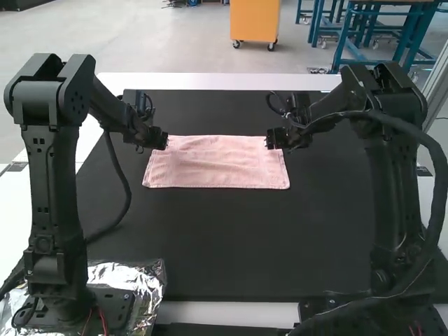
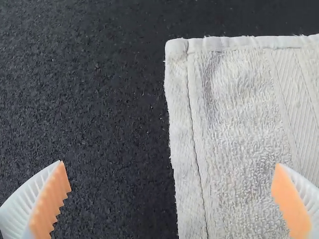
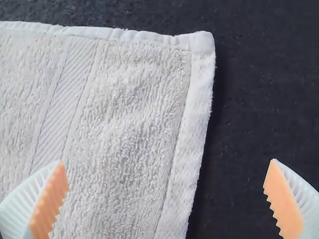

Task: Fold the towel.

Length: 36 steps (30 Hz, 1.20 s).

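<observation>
1. Checking my left arm, I see it upright, bent over up high and slanting down inward; the left gripper is by the pink towel's far left corner, fingers spread, gripping nothing.
2. My right arm mirrors it, the right gripper by the far right corner, fingers parted, empty.
3. The towel lies flat on the tabletop.
</observation>
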Each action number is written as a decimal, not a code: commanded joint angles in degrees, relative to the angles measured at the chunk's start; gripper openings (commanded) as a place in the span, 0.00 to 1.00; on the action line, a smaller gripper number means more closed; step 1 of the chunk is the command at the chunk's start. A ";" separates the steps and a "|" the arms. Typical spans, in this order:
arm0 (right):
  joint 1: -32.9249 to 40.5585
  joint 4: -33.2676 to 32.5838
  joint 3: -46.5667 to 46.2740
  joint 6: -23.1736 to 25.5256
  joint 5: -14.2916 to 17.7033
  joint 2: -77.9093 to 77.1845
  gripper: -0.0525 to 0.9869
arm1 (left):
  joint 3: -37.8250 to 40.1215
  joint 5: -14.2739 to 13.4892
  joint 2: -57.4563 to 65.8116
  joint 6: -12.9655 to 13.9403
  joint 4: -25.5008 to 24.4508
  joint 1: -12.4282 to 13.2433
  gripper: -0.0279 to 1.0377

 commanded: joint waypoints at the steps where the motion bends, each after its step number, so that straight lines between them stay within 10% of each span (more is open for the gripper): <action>1: -0.39 -0.32 2.32 -0.96 0.24 1.09 0.92 | 2.09 0.31 1.20 -0.62 0.69 0.25 0.91; 17: -0.30 -1.81 1.97 -0.87 1.20 3.82 0.88 | 3.58 -0.40 5.34 -1.23 -4.32 0.07 0.86; 18: -0.22 -1.81 1.70 -1.14 1.20 3.82 0.73 | 3.49 -0.40 5.69 -1.23 -4.67 0.07 0.76; 20: -0.22 -1.55 0.82 -1.66 -0.82 3.55 0.05 | 3.23 -0.13 6.30 -1.23 -4.75 0.16 0.28; 21: -0.22 -1.46 0.73 -2.37 -1.70 3.46 0.03 | 2.88 0.04 6.65 -1.23 -4.49 0.34 0.02; 27: -0.30 -1.63 0.12 -2.45 -1.87 2.15 0.03 | 1.38 5.67 5.95 -1.76 -3.79 0.60 0.04; 36: -0.39 -1.90 1.09 -1.14 -3.28 -2.95 0.03 | 2.53 6.81 0.24 -2.20 -4.84 2.53 0.04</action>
